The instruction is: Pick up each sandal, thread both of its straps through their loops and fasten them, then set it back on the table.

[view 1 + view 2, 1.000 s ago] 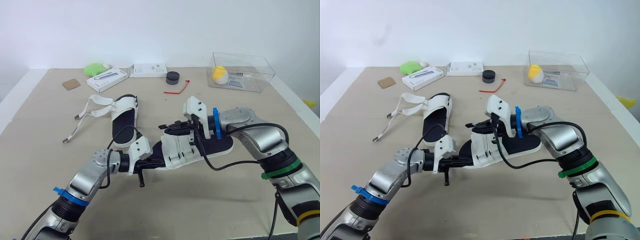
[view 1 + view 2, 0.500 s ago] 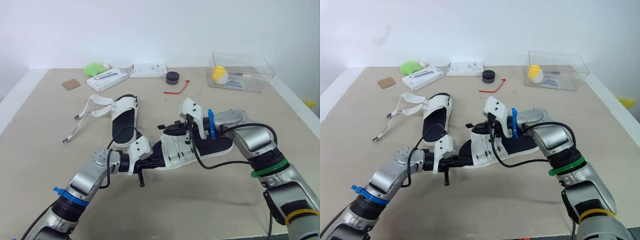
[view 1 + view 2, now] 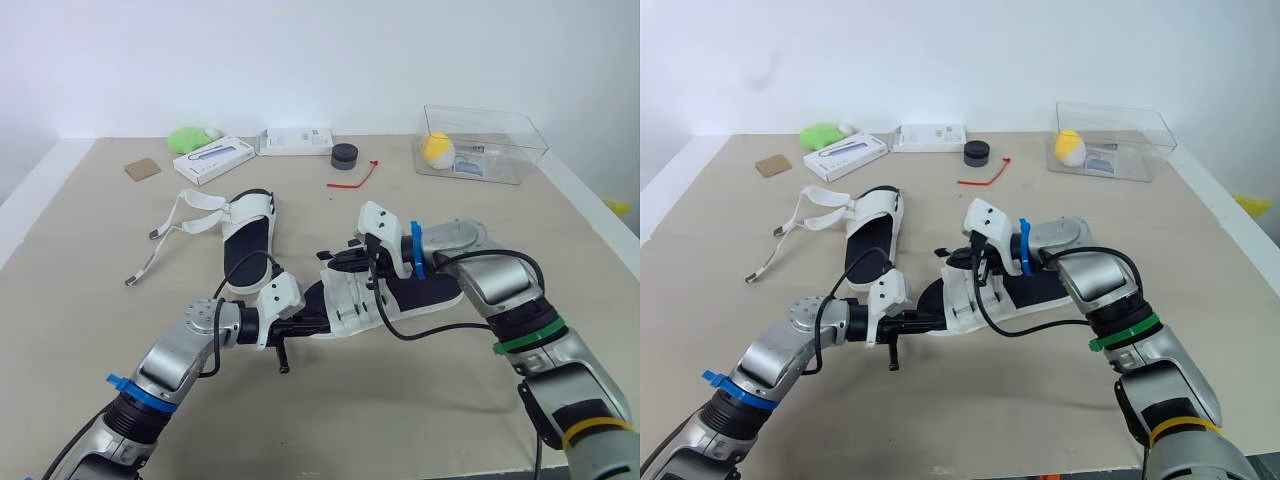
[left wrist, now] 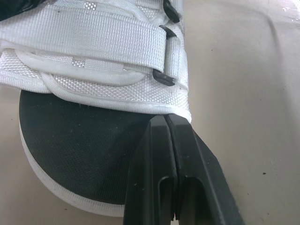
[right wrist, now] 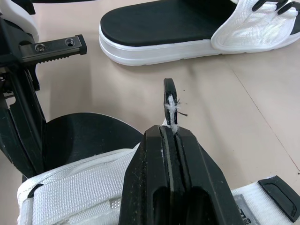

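Holding yellow ball (image 3: 438, 148): clear box (image 3: 500, 125) beyond right pincer (image 5: 170, 131) | it pinches frayed strap tip (image 5: 169, 93) | left pincer (image 4: 167, 121) pressed together at sandal (image 4: 93, 47)

Looks like a robotics lab test bench, not a home or shop; plain white wall (image 3: 300, 60) behind, nothing hung on it; desk (image 3: 90, 220) is a bare beige slab with white edging; the stuff on it is unrelated props: clear plastic box (image 3: 500, 125), two white cartons (image 3: 214, 159), green lump (image 3: 187, 138), black puck (image 3: 346, 156), red tie (image 3: 355, 178), cardboard square (image 3: 142, 169), sandals (image 3: 245, 235); no furniture or decor visible.
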